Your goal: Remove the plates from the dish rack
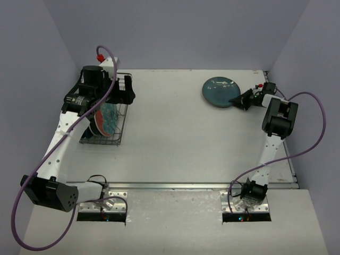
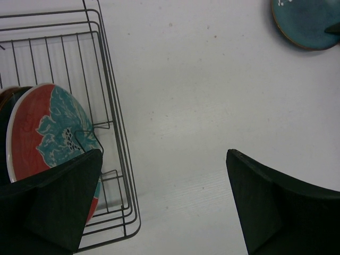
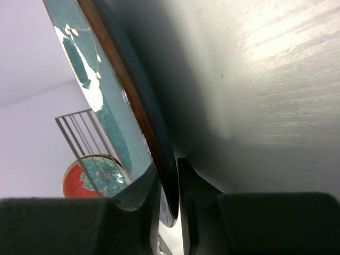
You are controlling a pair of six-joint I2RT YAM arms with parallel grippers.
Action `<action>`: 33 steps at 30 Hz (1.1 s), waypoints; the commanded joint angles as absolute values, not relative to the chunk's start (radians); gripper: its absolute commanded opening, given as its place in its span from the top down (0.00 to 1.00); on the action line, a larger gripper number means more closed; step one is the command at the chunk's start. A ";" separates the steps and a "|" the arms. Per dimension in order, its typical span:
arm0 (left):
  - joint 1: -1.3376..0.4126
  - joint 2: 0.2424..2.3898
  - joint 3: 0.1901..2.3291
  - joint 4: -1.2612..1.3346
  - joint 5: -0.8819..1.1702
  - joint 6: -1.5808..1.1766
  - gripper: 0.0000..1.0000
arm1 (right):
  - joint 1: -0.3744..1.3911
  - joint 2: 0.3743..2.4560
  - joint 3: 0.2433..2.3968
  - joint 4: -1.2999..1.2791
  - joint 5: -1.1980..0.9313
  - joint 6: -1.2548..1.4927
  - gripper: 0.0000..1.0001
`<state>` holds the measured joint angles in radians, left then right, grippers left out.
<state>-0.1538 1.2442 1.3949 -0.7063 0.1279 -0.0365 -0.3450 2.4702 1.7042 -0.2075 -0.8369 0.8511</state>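
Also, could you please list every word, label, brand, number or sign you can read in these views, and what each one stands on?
No text can be read in any view.
Too small and blurred to read: a pale label on the left arm's black motor housing.
Nothing written on the round red plate with teal floral pattern, the round dark teal plate or the dark wire dish rack.

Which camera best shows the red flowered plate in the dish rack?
The left wrist view: the red flowered plate is close, its pattern clear. The top view shows it small, beside the left arm; the right wrist view, tiny behind dish rack wires.
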 commanded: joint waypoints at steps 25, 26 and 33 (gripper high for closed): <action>-0.083 1.369 1.499 -0.834 -0.356 0.112 0.19 | -0.150 1.615 1.242 -0.354 -0.078 0.279 0.08; -0.083 1.379 1.490 -0.839 -0.367 0.117 0.20 | -0.129 1.576 1.205 -0.330 -0.084 0.261 0.02; -0.081 1.419 1.431 -0.797 -0.418 0.165 0.26 | -0.033 1.359 1.077 -0.296 -0.126 0.205 0.01</action>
<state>-0.0936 1.4139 1.4497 -0.8314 -0.3695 0.1202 -0.0481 1.4613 1.0972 -0.3716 -0.1325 0.2742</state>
